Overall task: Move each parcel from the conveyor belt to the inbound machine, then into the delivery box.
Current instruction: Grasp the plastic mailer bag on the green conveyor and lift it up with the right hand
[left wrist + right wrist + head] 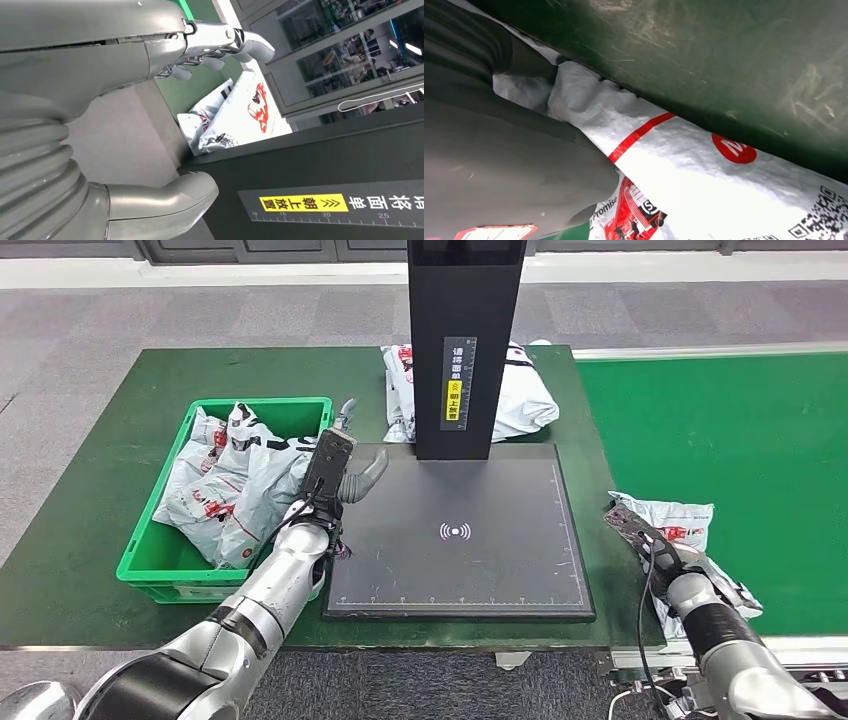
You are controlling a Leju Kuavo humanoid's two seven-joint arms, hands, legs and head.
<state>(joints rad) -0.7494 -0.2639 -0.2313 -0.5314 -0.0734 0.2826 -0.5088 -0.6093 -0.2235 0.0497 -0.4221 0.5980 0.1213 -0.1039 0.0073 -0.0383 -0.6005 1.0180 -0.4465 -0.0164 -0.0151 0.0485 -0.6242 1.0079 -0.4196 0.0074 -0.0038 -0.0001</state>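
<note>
grey carpet floor surrounds a green-topped table point(90, 540) with a green conveyor belt point(740, 440) running beside it on the right.

nearest, at about 4 o'clock in the head view, the right hand point(650, 540) lies on a white parcel point(690, 525) with red print at the near-left edge of the belt. the right wrist view shows the hand's grey bulk pressed onto that parcel's crinkled wrap point(704, 190), but whether the fingers are clamped around it i cannot tell.

at about 9 o'clock, the left hand point(340, 465) is raised between the green delivery box point(160, 575) and the black inbound machine's flat scanning plate point(460, 540). its thumb and fingers point(240, 42) are spread apart with nothing between them.

the box holds several white parcels point(230, 490) piled together.

farther, toward 12 o'clock, the machine's black upright column point(465, 340) rises from the back of the plate, bearing a yellow label. behind it another white parcel point(520, 390) lies on the table, partly hidden by the column.
</note>
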